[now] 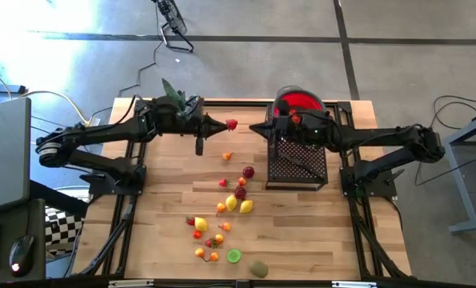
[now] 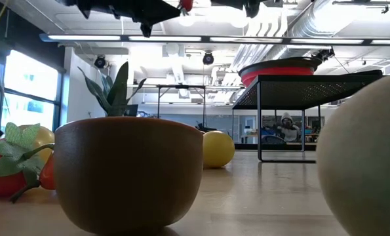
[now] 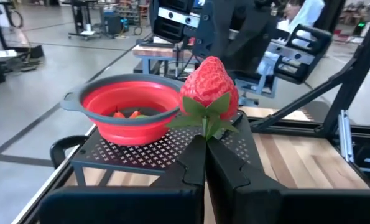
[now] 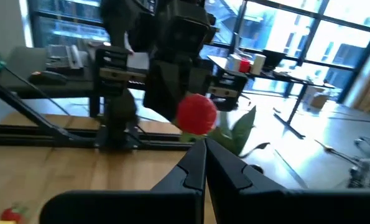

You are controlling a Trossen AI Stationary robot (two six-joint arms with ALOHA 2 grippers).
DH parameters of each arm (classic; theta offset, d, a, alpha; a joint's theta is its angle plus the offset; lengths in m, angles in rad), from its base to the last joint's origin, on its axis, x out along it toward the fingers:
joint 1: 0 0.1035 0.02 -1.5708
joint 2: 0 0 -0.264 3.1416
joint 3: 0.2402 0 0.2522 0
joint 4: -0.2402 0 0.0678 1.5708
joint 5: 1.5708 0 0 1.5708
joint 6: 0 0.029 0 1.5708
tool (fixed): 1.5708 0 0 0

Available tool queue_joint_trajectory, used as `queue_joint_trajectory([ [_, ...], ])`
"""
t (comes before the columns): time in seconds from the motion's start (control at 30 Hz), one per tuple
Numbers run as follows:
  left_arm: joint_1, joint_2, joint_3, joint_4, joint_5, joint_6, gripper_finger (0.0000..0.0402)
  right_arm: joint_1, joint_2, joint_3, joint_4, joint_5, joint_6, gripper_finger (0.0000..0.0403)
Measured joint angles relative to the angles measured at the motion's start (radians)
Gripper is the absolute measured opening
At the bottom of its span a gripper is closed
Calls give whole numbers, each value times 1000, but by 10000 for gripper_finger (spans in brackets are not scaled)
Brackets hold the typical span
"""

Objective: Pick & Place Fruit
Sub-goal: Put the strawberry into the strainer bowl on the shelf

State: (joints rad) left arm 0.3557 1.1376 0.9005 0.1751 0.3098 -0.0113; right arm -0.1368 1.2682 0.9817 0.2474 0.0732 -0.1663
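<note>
Two dark robot arms reach toward each other over the far half of the wooden table (image 1: 318, 232). The left gripper (image 3: 204, 138) is pinched shut on the green leaves of one red toy strawberry (image 3: 209, 87), holding it up in the air near the middle of the table, well above the wood. The right gripper (image 4: 204, 144) is shut too and holds nothing; its tips point at that strawberry from close by.

About twenty small toy fruits (image 1: 230, 204), red, orange, yellow and green, lie loose on the table in a scattered bunch.

One red round soft bowl with grey handles (image 3: 130, 107) sits on top of a black metal mesh stand (image 1: 298, 164). Inside the bowl are two or three little orange and green pieces, partly hidden by the rim.

One green spiky plant (image 1: 172, 92) is mostly covered by the left arm.
</note>
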Motion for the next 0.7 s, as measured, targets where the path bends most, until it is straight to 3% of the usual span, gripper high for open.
queue_joint_trajectory([
  [0.2,26,27,0,17,64,0,0,-21,25,1,4,-4,-22,38],
  [0.53,24,26,0,17,66,6,0,-29,129,0,127,-7,5,236],
  [0.7,24,26,0,17,86,7,0,-29,161,0,202,-29,36,310],
])
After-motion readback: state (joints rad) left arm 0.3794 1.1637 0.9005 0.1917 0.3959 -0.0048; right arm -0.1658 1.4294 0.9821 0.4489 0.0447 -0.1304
